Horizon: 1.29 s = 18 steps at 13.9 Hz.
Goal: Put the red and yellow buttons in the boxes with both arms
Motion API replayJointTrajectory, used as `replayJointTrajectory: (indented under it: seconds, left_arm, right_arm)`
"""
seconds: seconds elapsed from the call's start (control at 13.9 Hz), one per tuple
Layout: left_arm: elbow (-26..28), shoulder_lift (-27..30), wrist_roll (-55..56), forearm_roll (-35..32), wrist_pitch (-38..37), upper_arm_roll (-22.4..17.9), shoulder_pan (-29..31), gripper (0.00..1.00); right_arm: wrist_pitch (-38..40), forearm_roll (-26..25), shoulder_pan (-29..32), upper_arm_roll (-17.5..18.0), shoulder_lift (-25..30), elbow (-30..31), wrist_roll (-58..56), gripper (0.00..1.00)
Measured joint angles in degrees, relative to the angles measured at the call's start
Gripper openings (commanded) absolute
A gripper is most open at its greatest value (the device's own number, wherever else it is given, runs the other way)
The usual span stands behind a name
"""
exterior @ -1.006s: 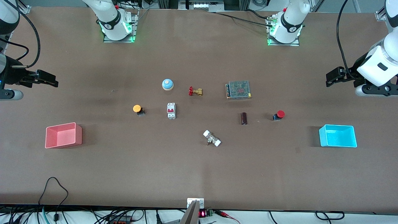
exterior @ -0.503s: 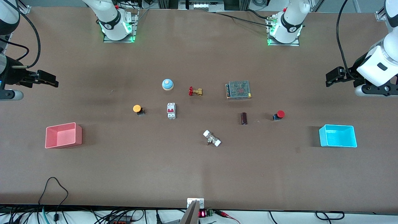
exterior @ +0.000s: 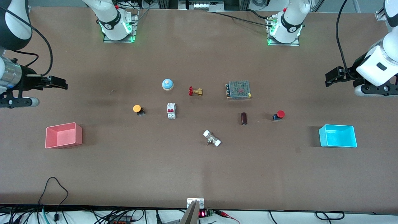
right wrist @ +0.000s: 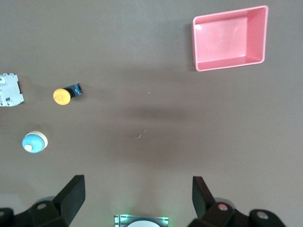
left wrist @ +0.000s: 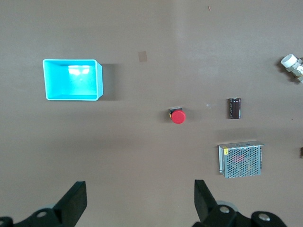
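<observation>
- Left gripper (exterior: pixel 330 77) hangs wide open and empty over the table's left-arm end; the red button (exterior: pixel 279 115) and cyan box (exterior: pixel 338 136) sit apart below it.
- Right gripper (exterior: pixel 59 83), also wide and empty, is over the right-arm end, with the yellow button (exterior: pixel 137 109) and pink box (exterior: pixel 63 135) on the table.

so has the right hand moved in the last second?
Yes. The right hand has shifted slightly inward over the table, toward the yellow button.
</observation>
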<state>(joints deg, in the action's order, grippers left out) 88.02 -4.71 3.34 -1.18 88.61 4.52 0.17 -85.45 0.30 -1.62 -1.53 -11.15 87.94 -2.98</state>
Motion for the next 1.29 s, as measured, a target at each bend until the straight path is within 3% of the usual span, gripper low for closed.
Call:
replayJointTrajectory:
  seconds: [0.22,0.65,1.01,1.29]
  left_arm:
    - [0.1,-1.1,0.0,1.1,-0.1,0.0,-0.5,1.00]
    - [-1.4,-11.0,0.0,1.7,1.2,0.0,-0.5,1.00]
    - [1.7,-20.4,4.5,1.6,13.5,0.1,-2.3,1.00]
    - [13.2,-21.8,10.5,1.4,29.2,0.1,-6.3,1.00]
  right_arm:
    - [-4.3,0.0,-1.2,0.1,2.3,5.8,0.0,1.00]
    - [-24.8,0.1,-4.8,0.2,12.6,28.6,1.7,1.00]
    - [-43.3,0.1,-14.3,0.6,9.0,37.0,9.5,1.00]
    - [-52.6,0.1,-16.4,0.6,3.2,37.5,11.6,1.00]
